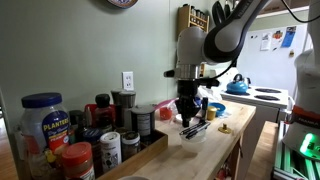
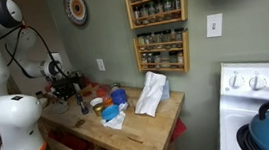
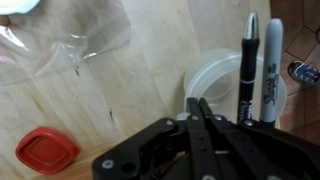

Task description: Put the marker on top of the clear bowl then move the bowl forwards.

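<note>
Marker (image 3: 247, 60): pale grey, laid flat across clear bowl (image 3: 215, 82), beside a black pen; bridging the rim keeps it aboard. Gripper (image 3: 197, 101): fingers pinched on bowl's left edge, holding it, presumably for setting the bowl down.

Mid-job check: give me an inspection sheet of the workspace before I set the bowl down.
Surface: wooden countertop, pale grain.
Job's things: marker seems to lie across the clear bowl, beside a black pen.
Clutter: red lid, plastic bag, jars.
Hand: hand looks shut on the bowl's rim, holding it.
Cables: black cable loops along the arm.
Surroundings: stove with blue kettle; spice racks.
</note>
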